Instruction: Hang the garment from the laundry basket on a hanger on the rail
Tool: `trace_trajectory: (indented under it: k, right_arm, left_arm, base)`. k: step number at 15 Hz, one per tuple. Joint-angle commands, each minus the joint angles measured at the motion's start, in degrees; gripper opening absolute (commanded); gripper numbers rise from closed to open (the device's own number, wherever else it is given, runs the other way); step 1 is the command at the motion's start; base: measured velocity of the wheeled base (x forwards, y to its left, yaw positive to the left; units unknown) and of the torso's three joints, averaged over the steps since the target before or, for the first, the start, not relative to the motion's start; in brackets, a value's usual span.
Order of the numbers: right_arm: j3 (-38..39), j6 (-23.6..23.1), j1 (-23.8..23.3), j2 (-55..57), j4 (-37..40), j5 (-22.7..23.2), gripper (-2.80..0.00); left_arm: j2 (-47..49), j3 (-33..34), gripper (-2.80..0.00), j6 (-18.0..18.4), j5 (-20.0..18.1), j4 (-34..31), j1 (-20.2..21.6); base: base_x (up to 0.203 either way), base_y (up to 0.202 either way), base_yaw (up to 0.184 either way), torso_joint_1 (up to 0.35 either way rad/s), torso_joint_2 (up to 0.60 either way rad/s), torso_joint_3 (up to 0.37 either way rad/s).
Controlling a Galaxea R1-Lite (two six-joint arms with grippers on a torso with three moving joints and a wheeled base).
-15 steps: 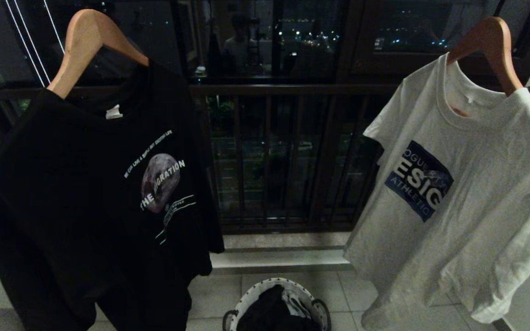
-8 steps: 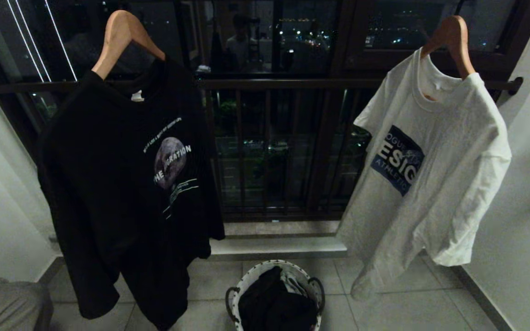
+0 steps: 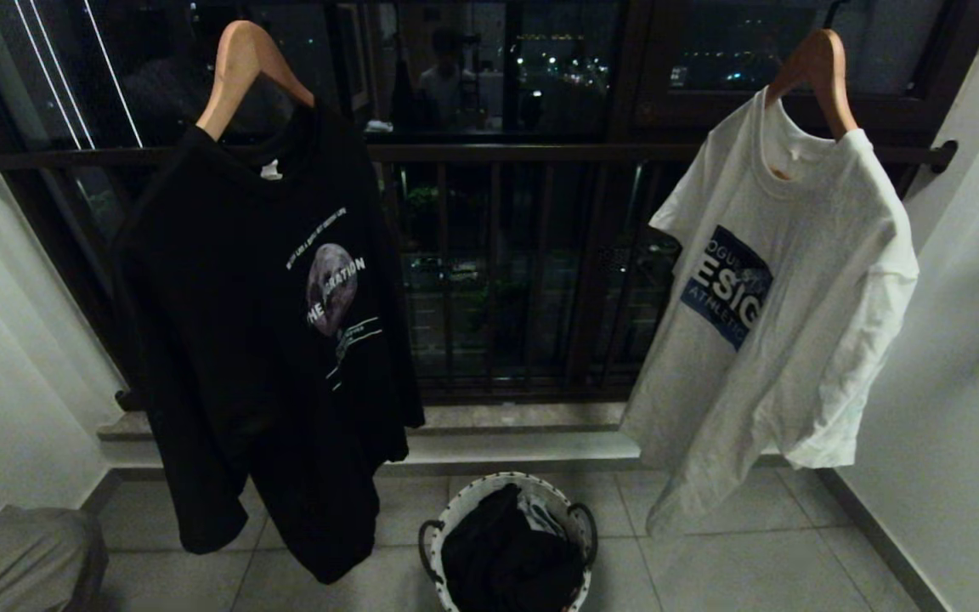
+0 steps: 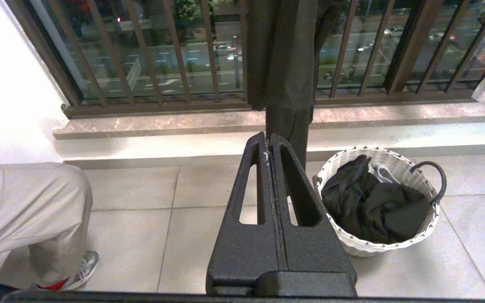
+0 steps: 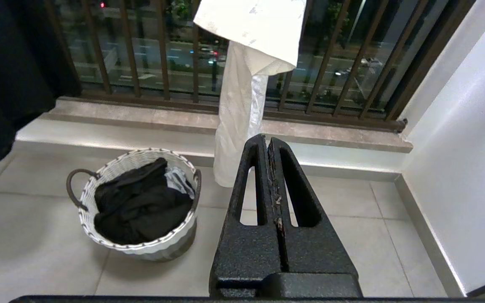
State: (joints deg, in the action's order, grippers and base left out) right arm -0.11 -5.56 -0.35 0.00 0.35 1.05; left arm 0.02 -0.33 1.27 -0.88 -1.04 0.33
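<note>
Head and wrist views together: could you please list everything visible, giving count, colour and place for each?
laundry basket: one, white with dark handles, on the floor tiles below the gap between the shirts.
garment: dark, with a lighter piece beside it, heaped inside the basket.
black T-shirt: one, on a wooden hanger, left.
white T-shirt: one, with a blue print, on a wooden hanger, right.
rail: one, dark, running across in front of the window bars.
person's leg: light trousers, sneaker, on the floor at the left.
left gripper: black, shut, empty, above the floor.
right gripper: black, shut, empty, above the floor.
</note>
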Motion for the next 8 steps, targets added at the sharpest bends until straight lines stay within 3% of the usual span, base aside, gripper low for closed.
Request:
trace_trajectory:
  k: [1, 8]
  right_arm:
    - [0.0, 0.0, 0.0, 0.1, 0.0, 0.0, -2.80]
    - [0.0, 0.6, 0.0, 0.1, 0.1, 0.0, -2.80]
  left_arm:
    - [0.0, 0.1, -2.80, 0.0, 0.0, 0.0, 0.0]
    - [0.0, 0.1, -2.80, 1.1, -0.1, 0.0, 0.0]
  base:
    - [0.000, 0.000, 0.000, 0.000, 0.00, 0.000]
    - [0.000, 0.000, 0.000, 0.000, 0.00, 0.000]
